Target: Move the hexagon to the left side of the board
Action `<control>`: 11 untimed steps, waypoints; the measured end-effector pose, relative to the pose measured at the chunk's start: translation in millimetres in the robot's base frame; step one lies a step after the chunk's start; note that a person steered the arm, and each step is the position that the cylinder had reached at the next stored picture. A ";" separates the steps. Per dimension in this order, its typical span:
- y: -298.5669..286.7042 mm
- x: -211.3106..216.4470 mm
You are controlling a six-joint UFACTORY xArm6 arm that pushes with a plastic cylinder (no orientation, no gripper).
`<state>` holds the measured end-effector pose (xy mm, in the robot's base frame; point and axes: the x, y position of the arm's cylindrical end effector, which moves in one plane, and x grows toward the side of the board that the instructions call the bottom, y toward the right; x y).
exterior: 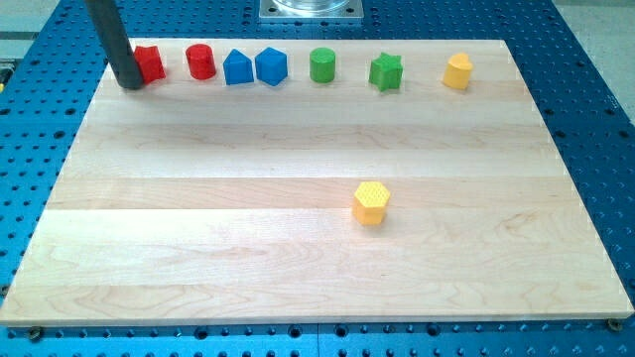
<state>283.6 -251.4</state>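
Wooden desk (198, 248): we see the yellow hexagon block (371, 202) right of centre, flat face up, no long axis discernible. Our tip (131, 83) touches the red block (149, 63) near the top-left corner; no claw fitted.

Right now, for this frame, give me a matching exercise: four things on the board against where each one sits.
Things:
1. yellow hexagon
2. my tip
3. green star
4. red cylinder

Places:
A. top row, right of the green cylinder
B. alone, lower middle of the board
C. top row, left of the blue blocks
D. top left, beside the red block

Pairs: 1-B, 2-D, 3-A, 4-C
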 end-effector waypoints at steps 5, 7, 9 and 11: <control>162.4 122.7; 352.1 213.3; 264.2 259.7; 161.5 265.7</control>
